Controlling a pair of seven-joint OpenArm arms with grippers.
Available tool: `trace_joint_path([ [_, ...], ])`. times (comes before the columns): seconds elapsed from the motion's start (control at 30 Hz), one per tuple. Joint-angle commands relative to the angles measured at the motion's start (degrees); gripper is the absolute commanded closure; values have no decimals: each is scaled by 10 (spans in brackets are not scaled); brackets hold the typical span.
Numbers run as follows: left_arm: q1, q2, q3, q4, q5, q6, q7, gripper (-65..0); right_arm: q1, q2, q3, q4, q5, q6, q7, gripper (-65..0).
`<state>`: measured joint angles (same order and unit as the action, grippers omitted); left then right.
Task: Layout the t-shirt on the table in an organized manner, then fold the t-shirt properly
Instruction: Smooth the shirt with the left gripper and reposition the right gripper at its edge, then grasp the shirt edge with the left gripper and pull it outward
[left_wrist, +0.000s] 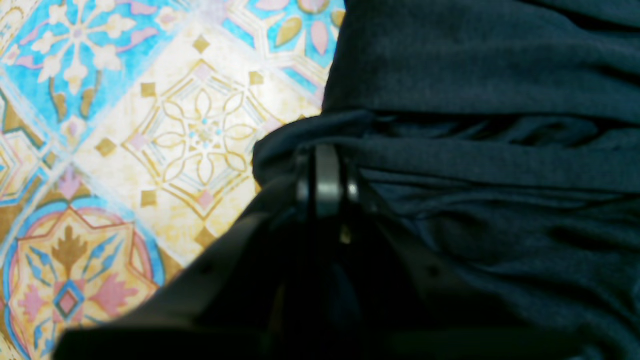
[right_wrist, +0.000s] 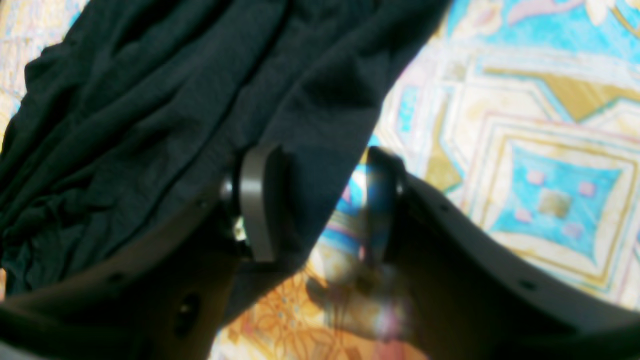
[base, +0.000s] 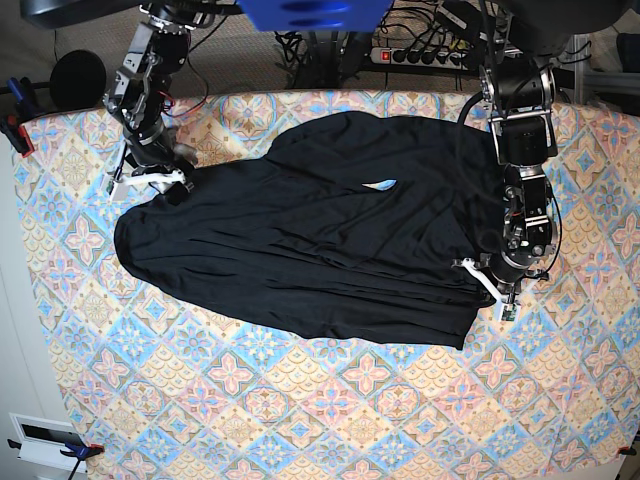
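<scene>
The table (base: 300, 420) carries the t-shirt (base: 300, 250) across its middle and far half, rumpled, long axis running left to right in the base view; which end is the collar cannot be told. The left gripper (left_wrist: 325, 170) is clenched on the shirt's edge. The right gripper (right_wrist: 320, 200) stands released, jaws straddling another edge.

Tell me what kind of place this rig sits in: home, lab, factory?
Most likely a lab or robotics workspace: a power strip with tangled cables behind the table, clamps pinning its patterned cloth, and two arms working a black t-shirt.
</scene>
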<state>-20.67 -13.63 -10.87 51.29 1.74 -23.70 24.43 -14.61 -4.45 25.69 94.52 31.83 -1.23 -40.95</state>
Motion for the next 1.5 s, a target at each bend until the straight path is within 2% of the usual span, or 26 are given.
trace_joint_path([
  [0.0, -4, 3, 3, 1, 5, -13, 28, 0, -6, -2, -2, -15, -11, -14, -45, -265],
  [0.17, -3, 3, 3, 1, 5, -13, 30, 0, -6, -2, -3, -17, -7, -14, -45, -263],
  [0.3, 1, 3, 3, 1, 4, -13, 30, 0, -6, 1, -3, -46, 49, -14, -45, -248],
  [0.37, 3, 3, 3, 1, 4, -13, 30, 0, -6, 2, -3, -75, 74, -13, -45, -179],
  [0.4, 3, 3, 3, 1, 4, -14, 30, 0, -6, 2, -3, -89, 79, -11, -45, -124],
  [0.47, 3, 3, 3, 2, 4, -15, 30, 0, -6, 2, -3, -108, 79, 14, -45, 0],
  [0.5, 3, 3, 3, 3, 4, -16, 30, 0, -6, 2, -3, -118, 79, 29, -45, 0],
  [0.57, 3, 3, 3, 28, 4, -16, 38, -1, -6, 2, -3, -128, 79, 35, -45, -8],
  [0.67, 3, 3, 0, 91, -10, -23, 97, -36, -6, 2, -3, -127, 79, 35, -45, 0],
  [0.77, 3, -6, 2, 153, -92, -56, 176, -139, -6, 2, -3, -125, 79, 35, -45, 0],
  [0.9, 3, -36, 4, 224, -194, -83, 279, -270, -6, 2, -3, -125, 79, 35, -45, 0],
  [0.97, 3, -58, 3, 255, -247, -86, 319, -313, -6, 2, -2, -125, 79, 35, -45, 0],
  [1.17, 20, -141, -2, 266, -415, -87, 423, -310, -6, 2, -2, -124, 79, 36, -45, 0],
  [1.23, 60, -172, -17, 266, -493, -87, 459, -310, -6, 2, -2, -124, 79, 36, -45, 0],
  [1.33, 143, -211, -43, 266, -592, -87, 482, -313, -6, 2, -2, -124, 79, 36, -45, 0],
  [1.47, 264, -246, -76, 266, -673, -87, 483, -314, -6, 2, -2, -124, 79, 36, -45, 0],
])
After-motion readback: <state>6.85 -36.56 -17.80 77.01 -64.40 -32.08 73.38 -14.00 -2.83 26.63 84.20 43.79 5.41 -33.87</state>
